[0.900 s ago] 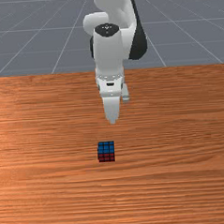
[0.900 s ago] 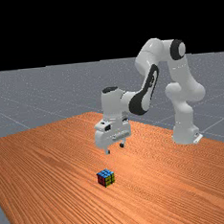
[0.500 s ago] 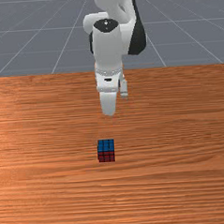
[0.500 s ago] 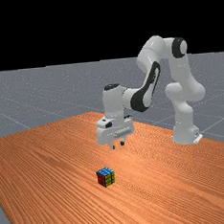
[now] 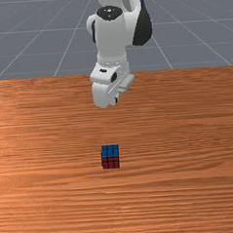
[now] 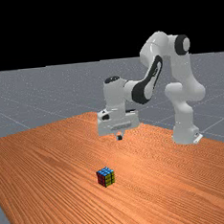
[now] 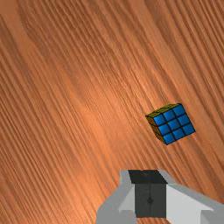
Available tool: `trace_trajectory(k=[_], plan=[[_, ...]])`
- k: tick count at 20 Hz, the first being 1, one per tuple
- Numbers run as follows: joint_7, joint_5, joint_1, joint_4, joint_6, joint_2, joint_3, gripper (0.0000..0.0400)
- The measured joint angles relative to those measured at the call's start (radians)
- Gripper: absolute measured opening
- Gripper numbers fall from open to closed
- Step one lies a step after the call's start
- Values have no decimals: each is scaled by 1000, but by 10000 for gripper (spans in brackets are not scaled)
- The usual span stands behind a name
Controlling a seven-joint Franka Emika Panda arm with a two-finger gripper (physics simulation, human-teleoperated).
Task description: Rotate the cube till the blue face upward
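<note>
The Panda gripper, fingers pressed together, hovers high on the front view's far side of a blue-topped Rubik's Cube resting on the wooden table.

Black-gridded blue, red, yellow cube

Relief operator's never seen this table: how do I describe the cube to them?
In the far view, find the orange-brown table, then the gripper hanging over it. Below, slightly toward the far view's left, a small black-lined cube sits there. Its blue top and red and yellow sides set it apart from the white-grey arm.
</note>
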Motion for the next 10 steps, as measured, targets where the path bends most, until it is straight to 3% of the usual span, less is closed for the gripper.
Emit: trace_trajectory(k=[10], plan=[[364,34,33,61,-75,41,-39,0]])
